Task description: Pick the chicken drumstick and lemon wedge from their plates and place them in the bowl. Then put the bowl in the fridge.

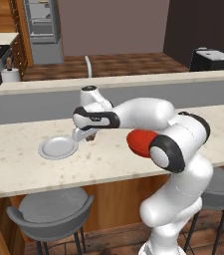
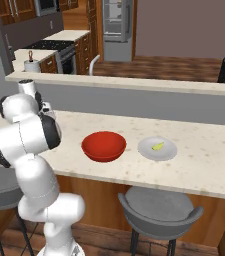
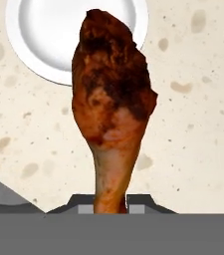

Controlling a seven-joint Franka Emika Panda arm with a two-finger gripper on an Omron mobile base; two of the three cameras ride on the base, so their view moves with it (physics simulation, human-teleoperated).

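You have the chicken drumstick pinched by its thin bone end in the gripper, its thick end hanging over the speckled tabletop just below the emptied plate at the top of the hand view. Carry it level toward the red bowl, centre of the right base view, and lower it well inside the rim before letting go (a high drop may bounce it out). The lemon wedge waits on the other plate, just right of the bowl. No brand, label or legible writing shows anywhere.
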